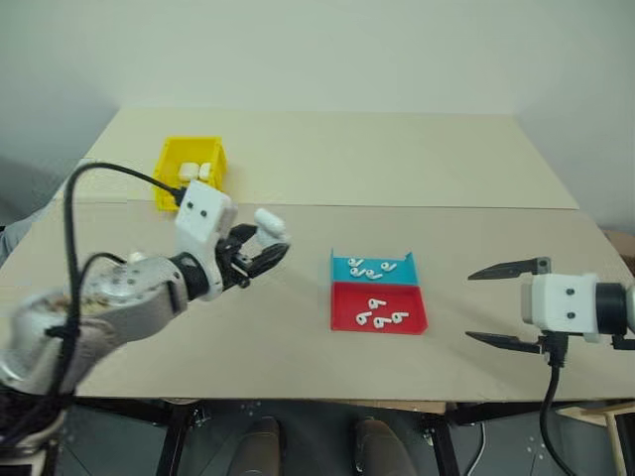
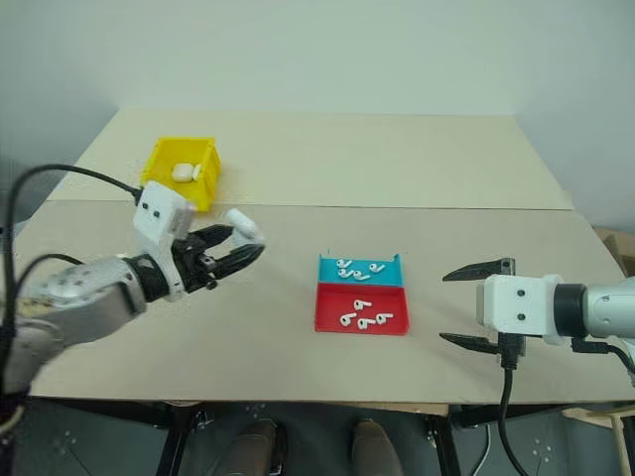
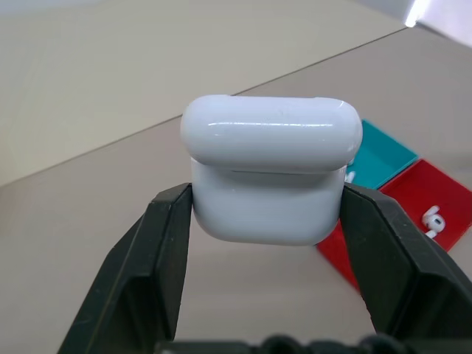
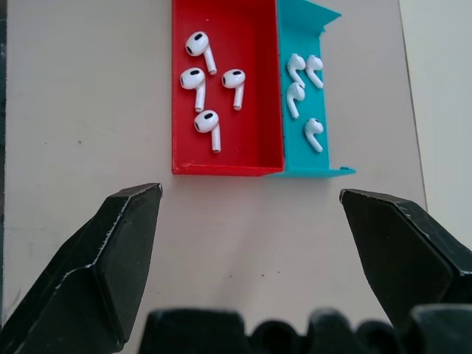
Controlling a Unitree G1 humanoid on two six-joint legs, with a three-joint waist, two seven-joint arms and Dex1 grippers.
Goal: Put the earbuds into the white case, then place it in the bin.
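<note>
The bench carries the bin near its far left corner, with white cases lying inside it. The two-part tray, teal half behind red half, is placed toward the near edge, right of centre, and the earbuds are spread across both halves. The left gripper is closed on the white case, held above the bench left of the tray. The right gripper is held wide open, empty, near the right edge.
</note>
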